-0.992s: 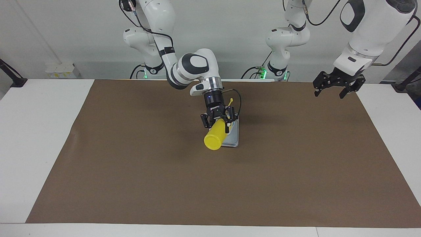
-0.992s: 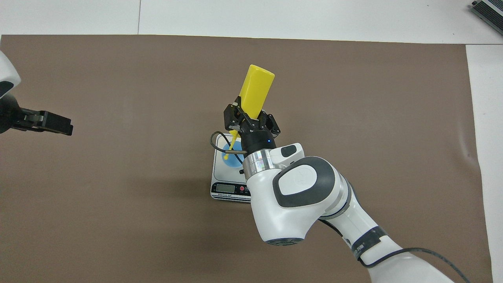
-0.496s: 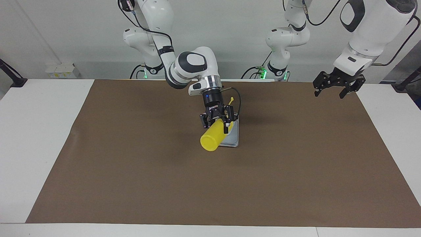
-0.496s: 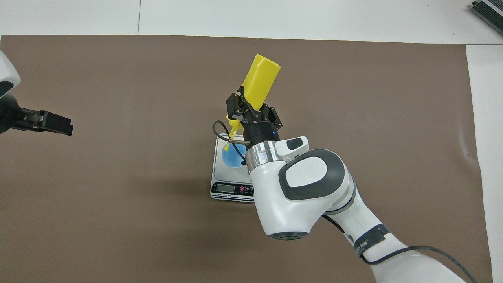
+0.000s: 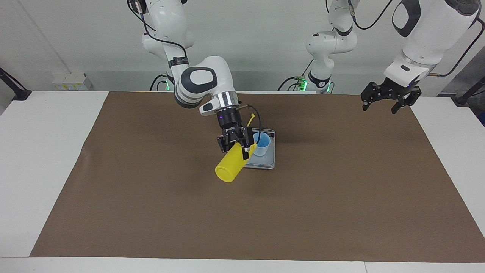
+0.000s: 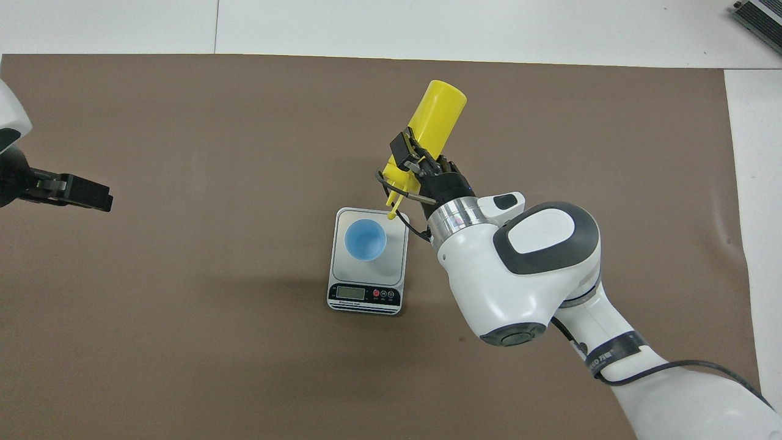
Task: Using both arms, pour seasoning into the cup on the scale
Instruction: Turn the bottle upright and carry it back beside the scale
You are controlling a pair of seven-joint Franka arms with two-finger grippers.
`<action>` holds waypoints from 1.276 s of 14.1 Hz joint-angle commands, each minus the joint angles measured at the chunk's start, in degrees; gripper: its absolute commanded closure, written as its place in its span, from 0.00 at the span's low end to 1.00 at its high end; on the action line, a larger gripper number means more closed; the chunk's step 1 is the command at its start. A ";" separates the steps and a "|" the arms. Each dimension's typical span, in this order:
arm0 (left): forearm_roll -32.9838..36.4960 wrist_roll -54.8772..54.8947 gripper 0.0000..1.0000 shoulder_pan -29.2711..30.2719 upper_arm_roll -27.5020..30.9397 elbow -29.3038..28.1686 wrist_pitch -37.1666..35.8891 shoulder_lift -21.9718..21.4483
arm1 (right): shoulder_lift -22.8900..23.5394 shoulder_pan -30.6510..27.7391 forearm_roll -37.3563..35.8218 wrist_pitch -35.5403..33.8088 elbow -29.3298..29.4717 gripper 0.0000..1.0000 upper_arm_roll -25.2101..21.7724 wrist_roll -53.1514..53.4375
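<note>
The yellow seasoning bottle (image 5: 228,168) (image 6: 438,116) hangs tilted in the air, with my right gripper (image 5: 235,146) (image 6: 418,160) shut on its upper body. Its flat base points away from the robots. It is over the mat, just off the scale's edge toward the right arm's end. Its cap strap (image 5: 250,119) (image 6: 393,206) dangles above a corner of the scale. The light blue cup (image 5: 261,143) (image 6: 365,240) stands upright on the silver-grey scale (image 5: 266,163) (image 6: 396,256). My left gripper (image 5: 379,109) (image 6: 101,200) waits open in the air at the left arm's end.
A brown mat (image 5: 341,197) (image 6: 183,342) covers most of the white table (image 5: 41,151). A grey device (image 6: 757,13) lies off the mat at the table corner farthest from the robots. A white power strip (image 5: 70,81) sits by the wall.
My right gripper has carried the bottle off the scale toward the right arm's end, and the cup now shows uncovered. The left arm has not moved.
</note>
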 commanded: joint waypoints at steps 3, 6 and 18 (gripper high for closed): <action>0.81 0.65 0.00 0.93 -0.37 -0.76 0.02 -0.60 | -0.21 -5.22 0.73 7.71 -0.63 1.00 0.40 1.99; 0.81 0.47 0.00 0.93 -0.37 -0.76 -0.07 -0.60 | -0.30 -6.28 0.81 9.65 -0.72 1.00 0.40 2.51; 0.72 -2.34 0.00 1.27 -0.19 -0.67 0.19 -1.03 | -1.18 -5.14 23.46 9.65 -0.72 1.00 1.01 23.33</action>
